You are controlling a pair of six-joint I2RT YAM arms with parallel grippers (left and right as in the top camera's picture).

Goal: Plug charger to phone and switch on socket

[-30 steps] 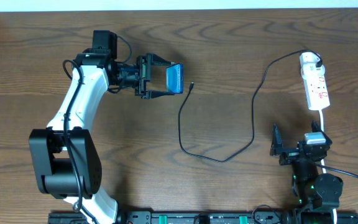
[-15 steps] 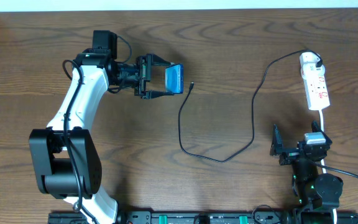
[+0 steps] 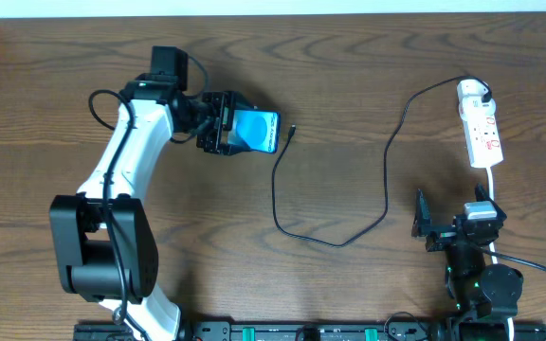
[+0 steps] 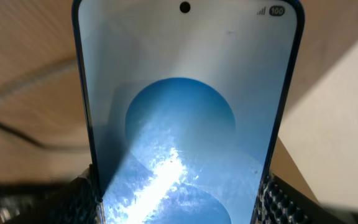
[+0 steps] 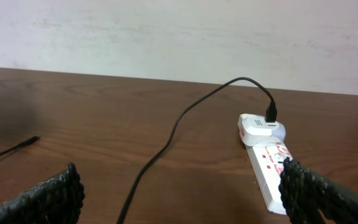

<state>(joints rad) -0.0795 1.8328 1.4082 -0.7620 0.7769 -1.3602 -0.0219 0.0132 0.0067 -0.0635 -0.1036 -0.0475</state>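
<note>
At the near right edge of the brown wooden worktop [image 3: 254, 284], your right gripper [image 3: 420, 218] sat with jaws spread wide, holding nothing. Across the middle, the long thin black charger cable [image 3: 339, 244] lay in a slack loop, its small connector tip [image 3: 294, 130] just beside the slim blue-screened smartphone [image 3: 257, 131]. Your left gripper [image 3: 240, 133] clasped that by its long edges, towards the far left. The white power strip [image 3: 484, 137] lay near the far right corner. The cable looked limp and light, best pinched just behind its tip; the glass phone looked slick and fragile.
</note>
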